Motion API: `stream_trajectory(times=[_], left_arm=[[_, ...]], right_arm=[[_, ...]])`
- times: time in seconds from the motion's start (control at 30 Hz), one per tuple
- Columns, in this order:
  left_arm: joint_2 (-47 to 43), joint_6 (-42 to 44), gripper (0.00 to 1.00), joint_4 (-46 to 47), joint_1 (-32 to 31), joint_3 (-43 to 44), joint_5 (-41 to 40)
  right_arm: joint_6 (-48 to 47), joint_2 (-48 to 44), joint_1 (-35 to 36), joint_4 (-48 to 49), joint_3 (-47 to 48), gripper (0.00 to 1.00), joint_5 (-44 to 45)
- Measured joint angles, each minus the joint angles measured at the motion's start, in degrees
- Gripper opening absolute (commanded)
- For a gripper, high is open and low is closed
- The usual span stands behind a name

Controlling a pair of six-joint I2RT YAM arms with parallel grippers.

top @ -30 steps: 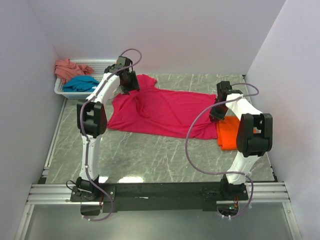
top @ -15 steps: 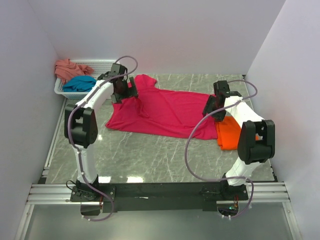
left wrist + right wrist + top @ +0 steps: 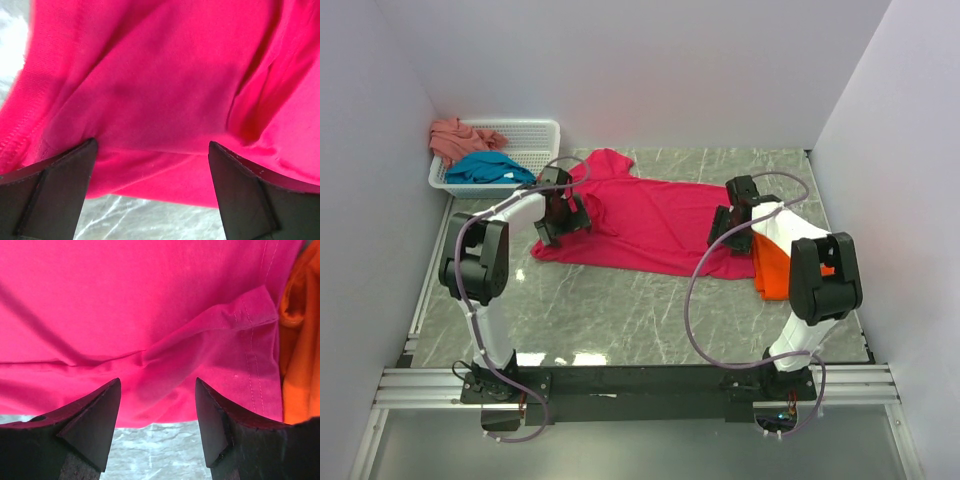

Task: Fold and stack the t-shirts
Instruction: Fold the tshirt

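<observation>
Near strip of table (image 3: 620, 315), between red shirt (image 3: 660, 220) and the arm bases: bare marble, open side to side. Far-right strip behind the shirt also bare.

Far-left corner blocked by basket (image 3: 542, 130), holding teal shirt (image 3: 480, 168) and pink shirt (image 3: 455, 135).

Orange shirt (image 3: 775, 278) lies near the right edge, partly under right arm (image 3: 782, 228).

Left gripper (image 3: 150, 150) and right gripper (image 3: 157, 385) sit low over the red shirt's ends, jaws apart, nothing between. Shirt centre is unobstructed from above.
</observation>
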Motion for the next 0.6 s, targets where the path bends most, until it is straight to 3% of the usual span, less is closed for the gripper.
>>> stream_trajectory(times=[0.2, 0.33, 0.6], left_arm=[[-2.01, -3.80, 1.00, 4.00, 1.62, -3.48, -1.11], [-7.54, -6.75, 0.99, 5.42, 2.75, -10.47, -4.35], [-21.09, -12.96, 0.99, -0.70, 3.04, -25.42, -8.50]], right_arm=[[-1.90, 1.95, 0.15, 0.96, -2.38, 0.69, -0.22], [-2.78, 1.36, 0.35, 2.34, -5.01, 0.69, -2.01], [-1.62, -5.75, 3.13, 6.14, -13.73, 0.70, -4.44]])
